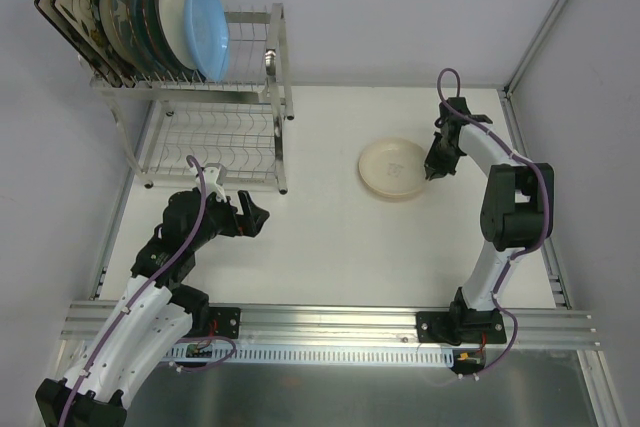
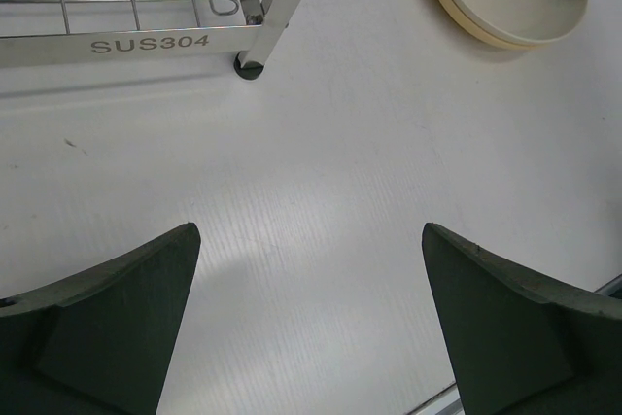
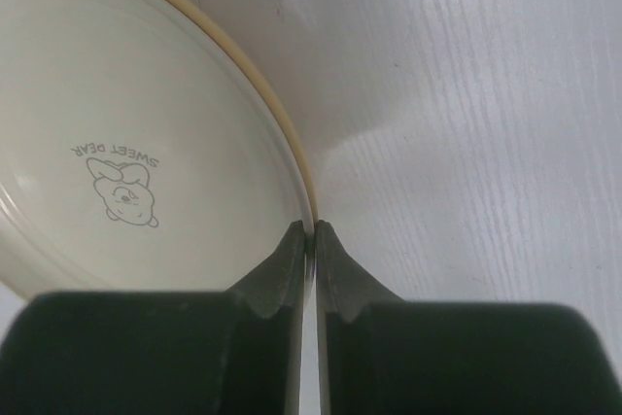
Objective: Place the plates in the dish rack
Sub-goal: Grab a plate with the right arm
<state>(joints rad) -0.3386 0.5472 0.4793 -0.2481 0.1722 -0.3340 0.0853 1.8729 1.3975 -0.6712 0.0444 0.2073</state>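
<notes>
A pale cream plate lies on top of a yellower one on the white table, well to the right of the dish rack. The right claw is pinched nearly shut on the top plate's right rim, which runs thin between its two fingertips, one finger inside the rim and one outside. A small bear print shows on the plate's face. The left claw is spread wide with nothing in it, over bare table near the rack's front right foot. The rest of the plates stand on edge in the rack's upper tier.
</notes>
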